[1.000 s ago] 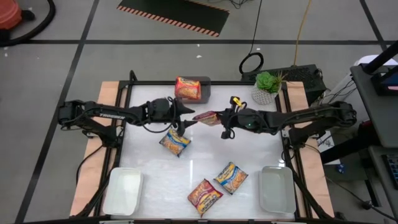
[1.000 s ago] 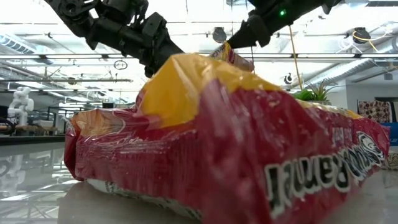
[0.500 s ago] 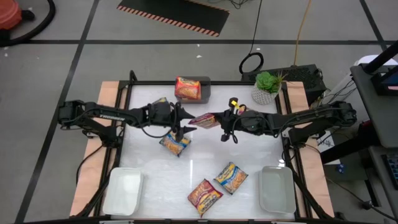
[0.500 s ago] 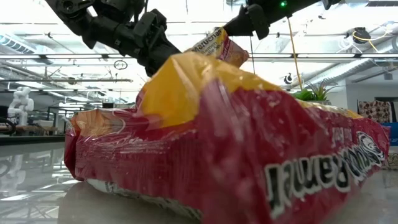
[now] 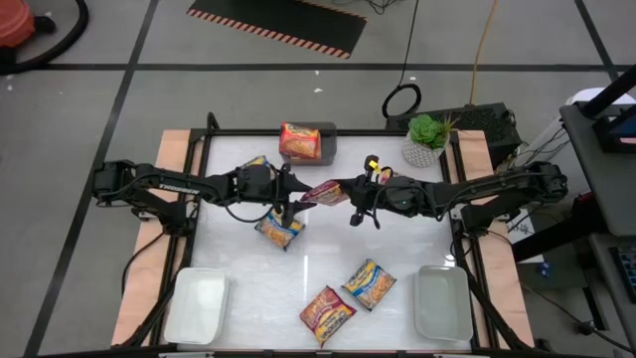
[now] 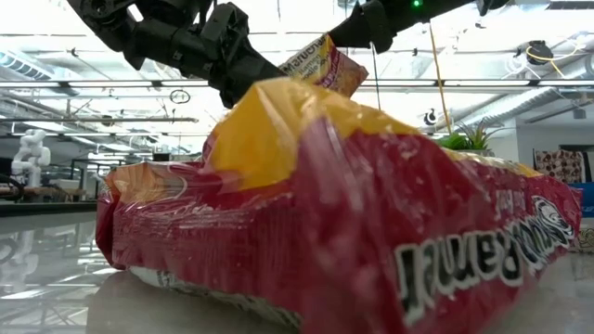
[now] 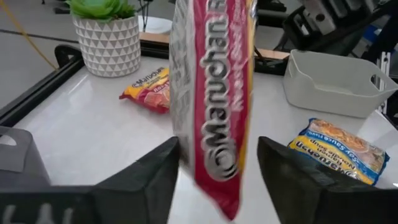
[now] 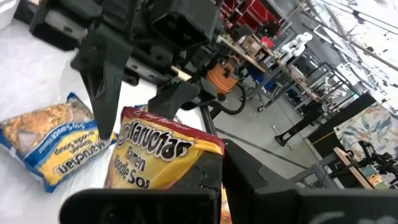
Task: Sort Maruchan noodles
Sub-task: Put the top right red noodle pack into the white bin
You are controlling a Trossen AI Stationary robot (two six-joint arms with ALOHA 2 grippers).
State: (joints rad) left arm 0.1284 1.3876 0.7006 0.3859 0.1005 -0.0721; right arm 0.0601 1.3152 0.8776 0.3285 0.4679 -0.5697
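Maruchan noodles, flat plastic packets. One red packet point(image 5: 324, 191) held edge-on in the air between my pincers above mid-tabletop. One blue-and-yellow packet point(image 5: 279, 228) flat beneath it. One blue-and-yellow point(image 5: 369, 283) and one red-orange point(image 5: 328, 311) lying side by side near the front edge. One orange-red packet point(image 5: 300, 141) at the far edge.

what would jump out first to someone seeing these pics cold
Mid-table, both arms meet over one red Maruchan packet held in the air: the right gripper is shut on one end, while the left gripper has its fingers either side of the other end, not yet clamped. In the low view a red packet lying close to the camera fills most of the lower part of the picture.
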